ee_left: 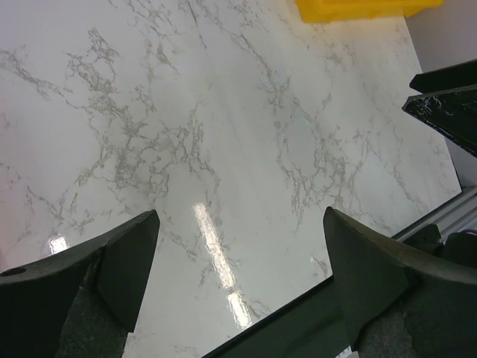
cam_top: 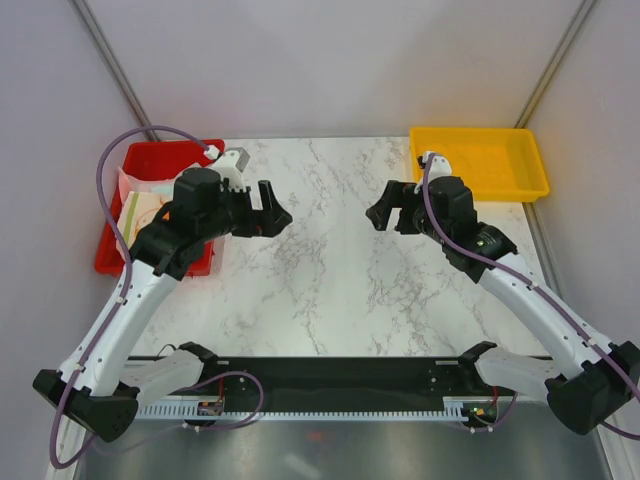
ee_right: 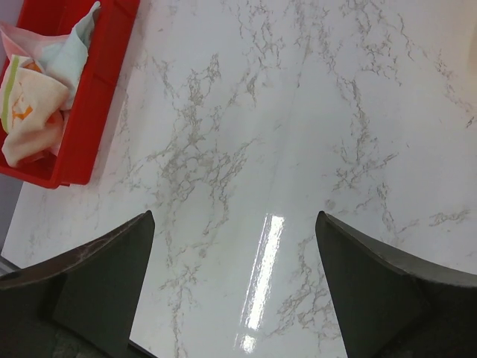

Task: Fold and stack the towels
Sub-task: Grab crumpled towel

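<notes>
Filling red tray [ee_right: 104,97] — crumpled towels [ee_right: 33,104], pastel

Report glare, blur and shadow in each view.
Top external: even, diffuse light, no glare on the table, sharp throughout. Left wrist: a bright glare streak on the marble inside the open left gripper, whose near parts look dark and soft. Right wrist: a similar streak by the open right gripper; the towels in the red tray stay readable.

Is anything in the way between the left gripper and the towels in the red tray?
Nothing visible, only the wall of the red tray around the towels. The left gripper hovers open beside it.
</notes>
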Controlling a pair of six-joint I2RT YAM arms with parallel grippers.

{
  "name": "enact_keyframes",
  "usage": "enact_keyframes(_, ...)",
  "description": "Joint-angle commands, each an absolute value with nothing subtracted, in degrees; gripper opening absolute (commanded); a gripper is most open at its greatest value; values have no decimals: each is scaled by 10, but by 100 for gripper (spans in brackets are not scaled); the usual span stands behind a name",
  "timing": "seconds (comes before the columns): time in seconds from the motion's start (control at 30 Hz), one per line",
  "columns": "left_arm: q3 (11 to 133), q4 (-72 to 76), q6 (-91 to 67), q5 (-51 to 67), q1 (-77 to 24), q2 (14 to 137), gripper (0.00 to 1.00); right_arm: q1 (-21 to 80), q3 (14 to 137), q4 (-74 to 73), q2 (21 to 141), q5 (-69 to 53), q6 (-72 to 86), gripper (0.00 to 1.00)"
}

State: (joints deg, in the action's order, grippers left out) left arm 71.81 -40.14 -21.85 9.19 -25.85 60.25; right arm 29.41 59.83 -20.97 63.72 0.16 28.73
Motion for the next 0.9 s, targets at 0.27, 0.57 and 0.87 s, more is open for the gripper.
enact_keyframes(0.27,822,-439,-280,-145,-163,664,100,294,611,-194,615,10,301,98)
enact_keyframes(0.57,824,-452,-344,-247,95,826,89,294,582,-165,599,-42,319,98)
enact_keyframes(0.87,844,-414,-338,-161,114,964,74,294,562,-111,574,-89,316,97)
